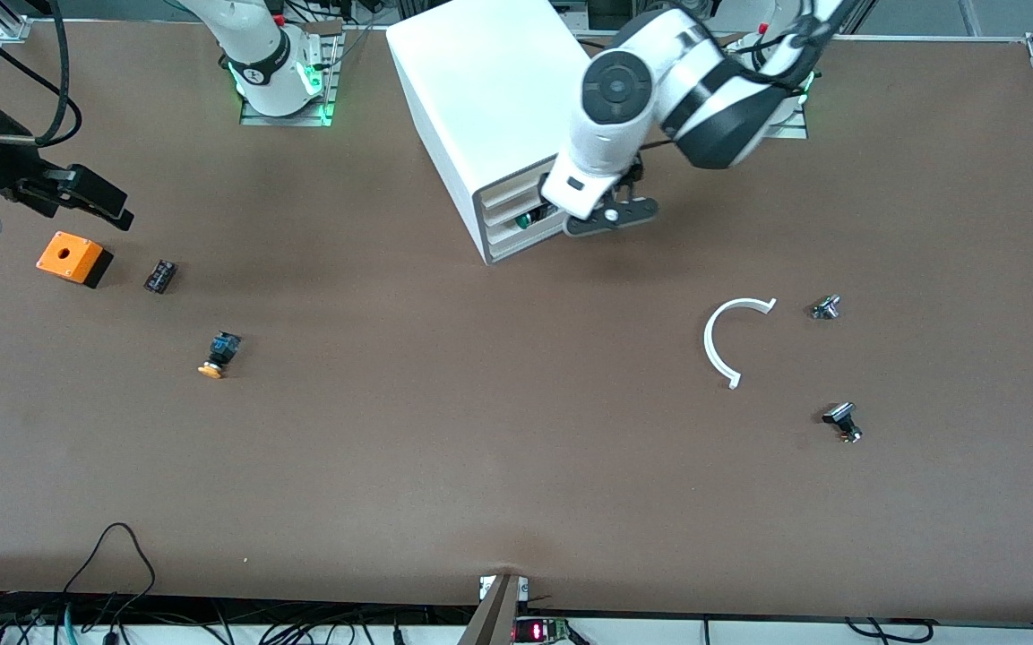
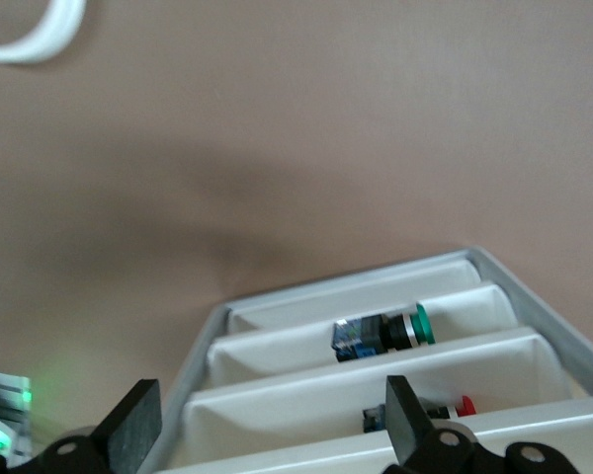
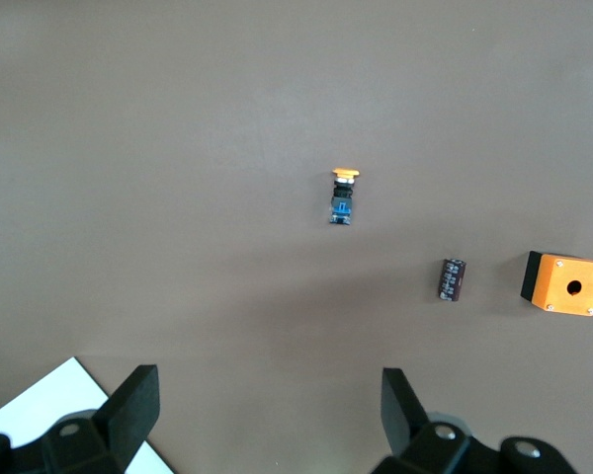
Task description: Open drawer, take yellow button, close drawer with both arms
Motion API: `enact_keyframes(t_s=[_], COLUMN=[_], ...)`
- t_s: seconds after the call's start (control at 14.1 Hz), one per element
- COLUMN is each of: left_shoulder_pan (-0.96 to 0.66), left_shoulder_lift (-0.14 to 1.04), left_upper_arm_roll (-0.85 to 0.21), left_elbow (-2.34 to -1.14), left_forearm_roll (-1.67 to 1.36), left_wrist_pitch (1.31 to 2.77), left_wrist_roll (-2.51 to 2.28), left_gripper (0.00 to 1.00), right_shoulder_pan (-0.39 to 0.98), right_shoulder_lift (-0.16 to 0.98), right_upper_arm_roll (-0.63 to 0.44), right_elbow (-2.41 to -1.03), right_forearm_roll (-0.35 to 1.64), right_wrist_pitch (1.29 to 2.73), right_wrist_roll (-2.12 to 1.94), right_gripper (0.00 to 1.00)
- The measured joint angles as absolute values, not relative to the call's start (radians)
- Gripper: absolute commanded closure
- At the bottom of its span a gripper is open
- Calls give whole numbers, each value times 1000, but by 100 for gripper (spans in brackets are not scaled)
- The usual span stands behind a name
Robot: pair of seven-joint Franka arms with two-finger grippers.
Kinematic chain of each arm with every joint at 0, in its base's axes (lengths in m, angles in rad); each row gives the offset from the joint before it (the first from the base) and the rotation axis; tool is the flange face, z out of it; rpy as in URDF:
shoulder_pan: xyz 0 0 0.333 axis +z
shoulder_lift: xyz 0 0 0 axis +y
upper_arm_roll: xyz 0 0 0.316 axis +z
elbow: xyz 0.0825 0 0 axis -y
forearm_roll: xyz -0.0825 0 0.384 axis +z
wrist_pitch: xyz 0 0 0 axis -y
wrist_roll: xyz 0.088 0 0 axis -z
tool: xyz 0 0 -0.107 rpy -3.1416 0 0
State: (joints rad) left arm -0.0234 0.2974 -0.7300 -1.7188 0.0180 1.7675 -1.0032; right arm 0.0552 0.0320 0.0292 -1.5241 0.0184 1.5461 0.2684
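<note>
The button [image 1: 216,356], with an orange cap and a black and blue body, lies on its side on the bare table toward the right arm's end; it also shows in the right wrist view [image 3: 344,196]. My right gripper [image 1: 95,199] is open and empty [image 3: 267,410], in the air near the orange box. The white cabinet [image 1: 480,90] has open compartments in its front. My left gripper [image 1: 610,213] is open and empty [image 2: 272,425] by these compartments, which hold a green-capped button [image 2: 385,333] and a red-capped one [image 2: 437,408].
An orange square box with a hole [image 1: 74,258] and a small black piece [image 1: 159,276] lie near the right gripper. A white C-shaped ring [image 1: 729,340] and two small silver-and-black pieces [image 1: 825,307] [image 1: 843,421] lie toward the left arm's end.
</note>
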Motion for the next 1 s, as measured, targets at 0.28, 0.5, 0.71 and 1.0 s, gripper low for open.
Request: enact_keyframes(t_s=[0.28, 0.5, 0.71, 1.0], left_shoulder_pan=[132, 217, 232, 134], left_shoulder_lift=[282, 281, 246, 154], left_upper_arm_roll=[-725, -721, -639, -360], left_elbow=[-1559, -1462, -1419, -1436], left_forearm_roll=[45, 54, 79, 59], left_wrist_pitch=[1642, 1526, 1481, 1480], left_wrist_roll=[-778, -599, -354, -85], left_gripper=[0, 0, 0, 0], right_shoulder_pan=[56, 56, 56, 56], right_shoulder_lift=[32, 31, 29, 29], right_upper_arm_roll=[29, 27, 22, 21], right_elbow=[-1525, -1524, -1519, -1518], right_forearm_roll=[18, 16, 16, 16], right_wrist_pitch=[1543, 1543, 1544, 1545], right_wrist_roll=[225, 201, 145, 137], right_gripper=[1, 1, 1, 1])
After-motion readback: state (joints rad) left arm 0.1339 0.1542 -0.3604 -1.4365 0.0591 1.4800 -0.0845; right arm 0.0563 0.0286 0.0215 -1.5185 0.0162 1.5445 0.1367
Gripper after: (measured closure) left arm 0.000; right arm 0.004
